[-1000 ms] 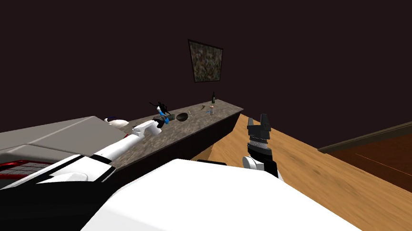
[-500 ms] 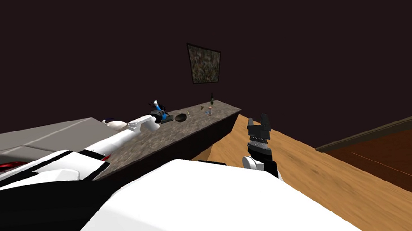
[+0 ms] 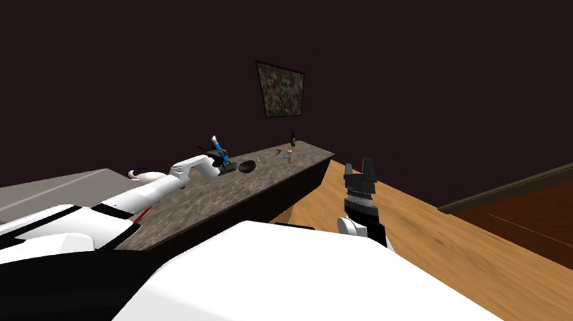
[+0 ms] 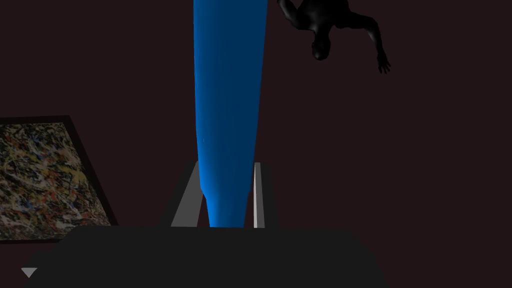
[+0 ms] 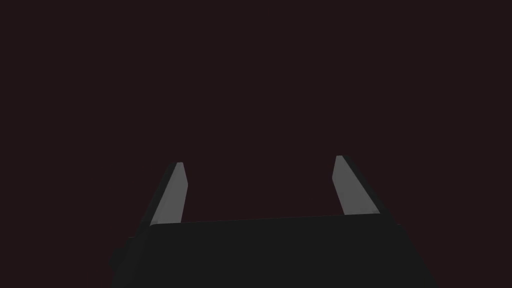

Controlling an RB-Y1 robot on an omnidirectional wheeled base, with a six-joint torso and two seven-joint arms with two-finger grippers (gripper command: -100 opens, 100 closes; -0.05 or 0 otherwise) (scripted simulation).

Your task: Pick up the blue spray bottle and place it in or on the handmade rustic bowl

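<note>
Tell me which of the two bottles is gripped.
The blue spray bottle: the left gripper is shut on it, while the dark bottle stands alone at the far end of the counter.

**Left arm** (image 3: 149, 195): white, stretched far forward and out to the left, elbow nearly straight.
**Left gripper** (image 3: 226, 165): dark box at the arm's end, fingers (image 4: 187, 200) pressed against both sides of the blue spray bottle (image 4: 227, 100).
**Right arm** (image 3: 359, 222): tucked close beside the chest, forearm raised.
**Right gripper** (image 3: 358, 166): pointing up and forward, fingers (image 5: 170, 195) standing wide apart.
</note>
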